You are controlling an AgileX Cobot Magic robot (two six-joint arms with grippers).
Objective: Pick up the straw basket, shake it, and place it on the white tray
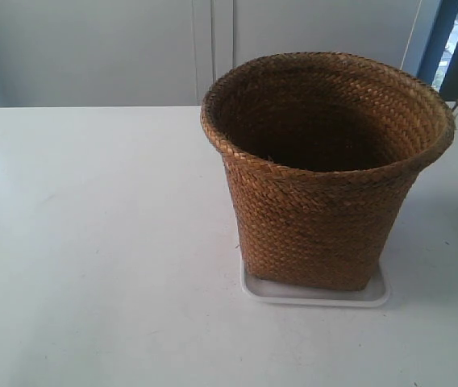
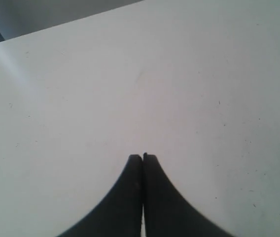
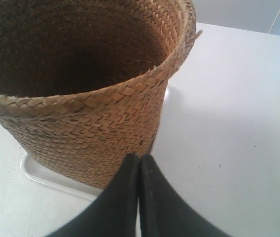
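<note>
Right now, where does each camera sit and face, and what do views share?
Exterior view: off the arms, looking down across the white table at the straw basket on the white tray; no arm shows.
Left wrist view: on the left arm, past the shut left gripper onto the white table only.
Right wrist view: on the right arm, past the shut right gripper at the straw basket's wall and rim, close.
Shared: exterior and right wrist views both show basket and tray.
</note>
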